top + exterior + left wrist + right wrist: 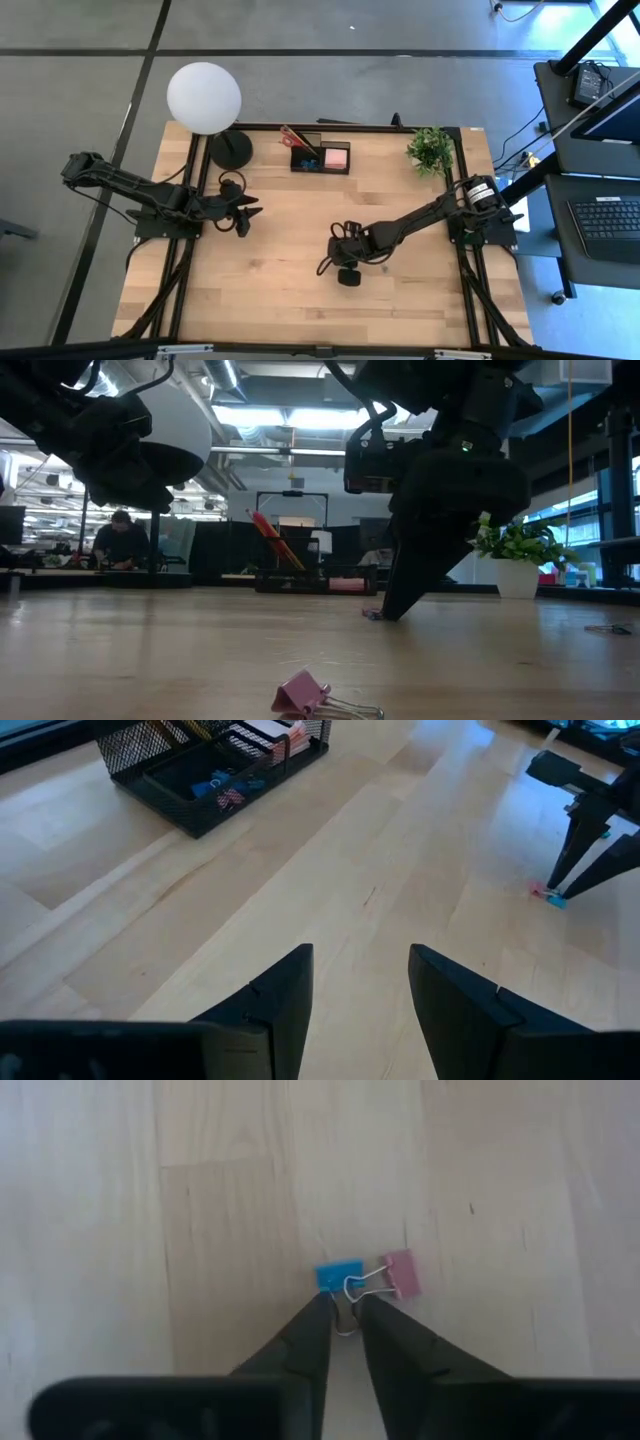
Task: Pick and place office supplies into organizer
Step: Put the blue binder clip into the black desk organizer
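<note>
A small blue binder clip [340, 1275] and a pink one [403, 1273] lie side by side on the wooden table, their wire handles crossing between them. My right gripper [345, 1315] points steeply down at them from the near side, its fingers nearly together. The same gripper [385, 612] stands on the table in the low view. The black mesh organizer [320, 157] stands at the table's far edge, holding red-handled scissors [295, 137] and a pink pad [336, 157]. My left gripper [360, 975] hovers open over the left side of the table. My right gripper has a thin wire handle [346, 1328] between its two fingertips, right beside the blue clip. The fingers come from above, slanting down. Both clips lie flat on the table. Which of the two clips the wire belongs to cannot be told.
Another pink binder clip [305, 695] lies near the table's front edge. A lamp with a white globe [205, 97] and a round black base [230, 148] stands at the far left, a green potted plant [430, 148] at the far right. Bare wood lies between the clips and the organizer.
</note>
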